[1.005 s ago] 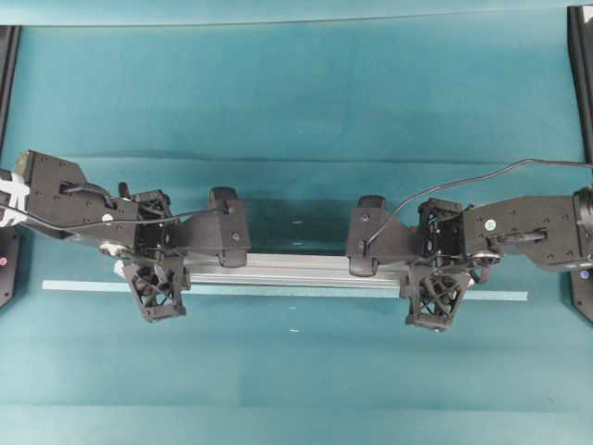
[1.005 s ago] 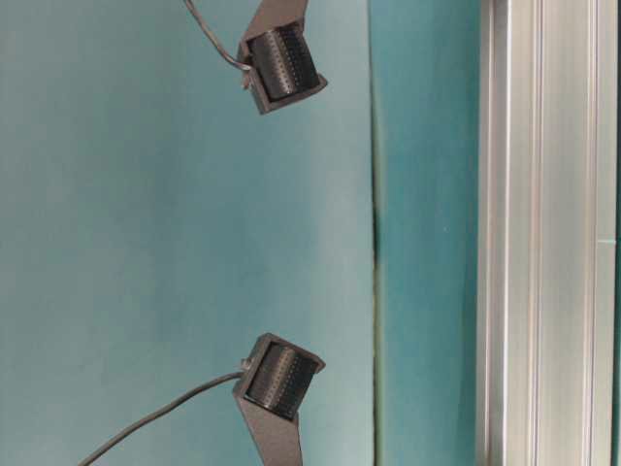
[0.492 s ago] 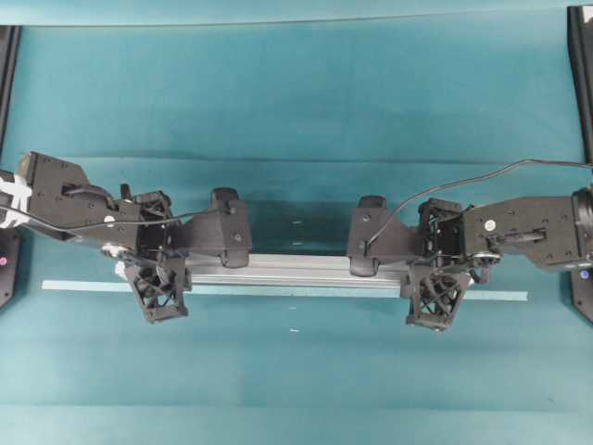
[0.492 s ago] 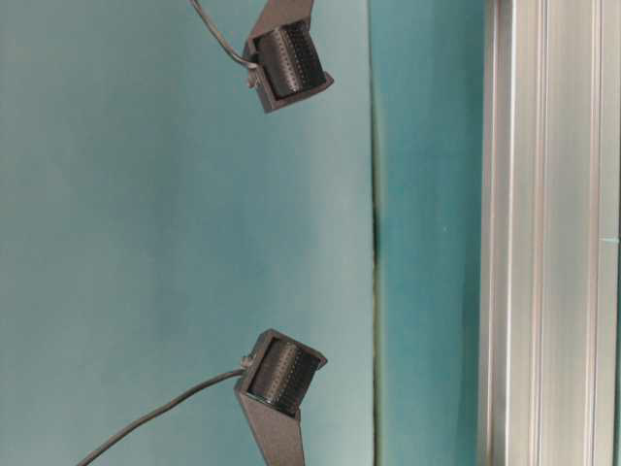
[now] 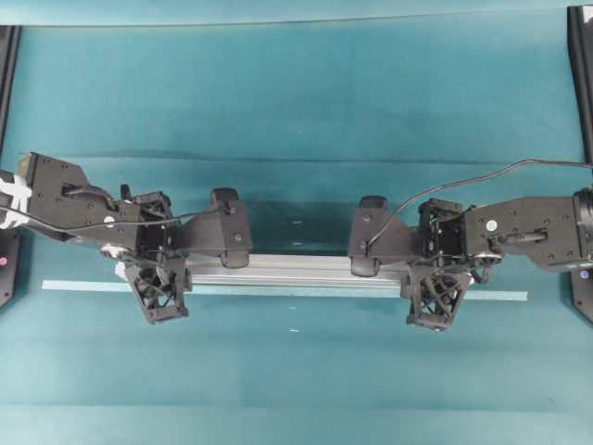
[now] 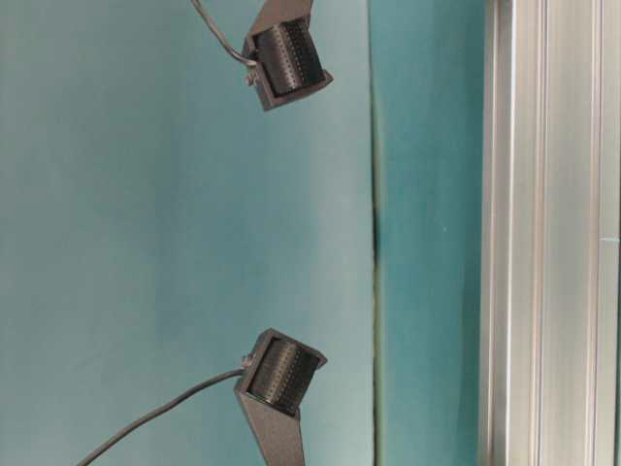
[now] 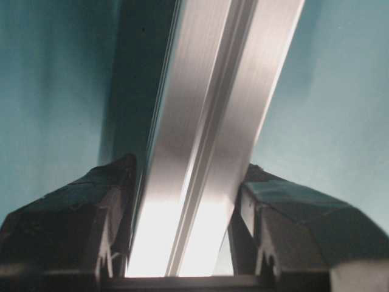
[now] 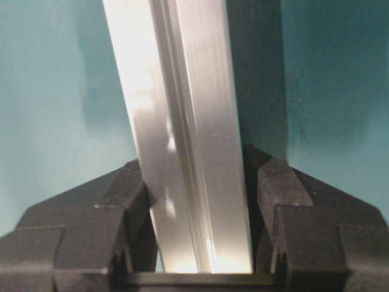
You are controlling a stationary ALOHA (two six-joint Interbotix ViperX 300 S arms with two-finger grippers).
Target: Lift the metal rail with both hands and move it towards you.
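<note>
Meanwhile the metal rail [image 5: 296, 271] has barely shifted over the last second, held level over the teal surface [image 5: 296, 93] beside the tape strip [image 5: 79, 286], left gripper [image 7: 185, 243] and right gripper [image 8: 200, 243] jaws clamped on its ends, so the pull toward the robot looks unfinished.

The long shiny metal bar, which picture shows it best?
The overhead view: only there does the metal rail show nearly end to end, with the left gripper and right gripper holding it. The wrist views show only short close-up stretches between black fingers. The table-level view shows one cropped stretch.
</note>
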